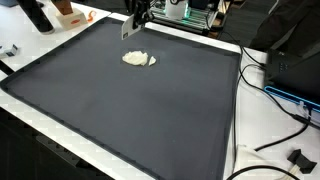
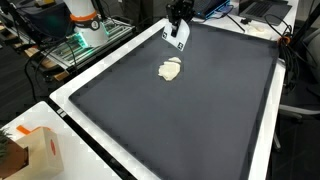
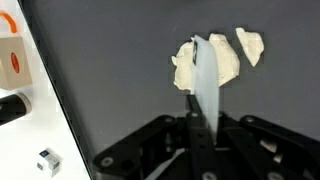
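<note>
My gripper [image 3: 200, 122] is shut on a thin, flat white card [image 3: 205, 75], seen edge-on in the wrist view. In both exterior views the gripper [image 1: 136, 20] [image 2: 178, 22] hangs above the far edge of a large dark mat [image 1: 150, 110] [image 2: 190, 110], with the card [image 1: 131, 31] [image 2: 177, 38] sticking down from it. A cream-coloured crumpled lump [image 1: 139, 59] [image 2: 171, 70] [image 3: 222, 60] lies on the mat, just in front of and below the card. The card is clear of it.
The mat lies on a white table [image 1: 232, 130] [image 2: 75, 115]. An orange-and-white box [image 2: 40, 150] [image 3: 12, 60] and a small cube [image 3: 45, 160] stand off the mat. Cables [image 1: 275, 110] and equipment [image 1: 195, 12] lie along the table's edges.
</note>
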Tool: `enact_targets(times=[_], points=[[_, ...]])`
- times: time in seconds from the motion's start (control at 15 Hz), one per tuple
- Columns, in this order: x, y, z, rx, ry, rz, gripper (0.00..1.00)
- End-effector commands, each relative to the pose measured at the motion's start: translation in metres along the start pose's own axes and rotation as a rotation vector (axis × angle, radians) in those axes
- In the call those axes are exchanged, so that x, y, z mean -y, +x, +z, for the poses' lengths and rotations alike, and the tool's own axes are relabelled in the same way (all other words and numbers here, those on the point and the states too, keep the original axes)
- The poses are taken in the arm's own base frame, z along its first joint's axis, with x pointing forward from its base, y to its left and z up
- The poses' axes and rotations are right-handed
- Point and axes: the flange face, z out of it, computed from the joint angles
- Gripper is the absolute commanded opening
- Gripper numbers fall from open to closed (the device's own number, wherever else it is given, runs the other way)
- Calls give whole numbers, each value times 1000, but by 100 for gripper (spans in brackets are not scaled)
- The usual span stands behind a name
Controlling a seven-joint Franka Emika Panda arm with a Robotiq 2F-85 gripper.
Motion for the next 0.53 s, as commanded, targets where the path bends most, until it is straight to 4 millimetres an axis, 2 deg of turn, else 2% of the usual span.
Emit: enact_targets(times=[0.0, 0.47], points=[[-14, -11, -7, -8, 68, -54, 1], [-24, -17, -17, -43, 122, -145, 1]])
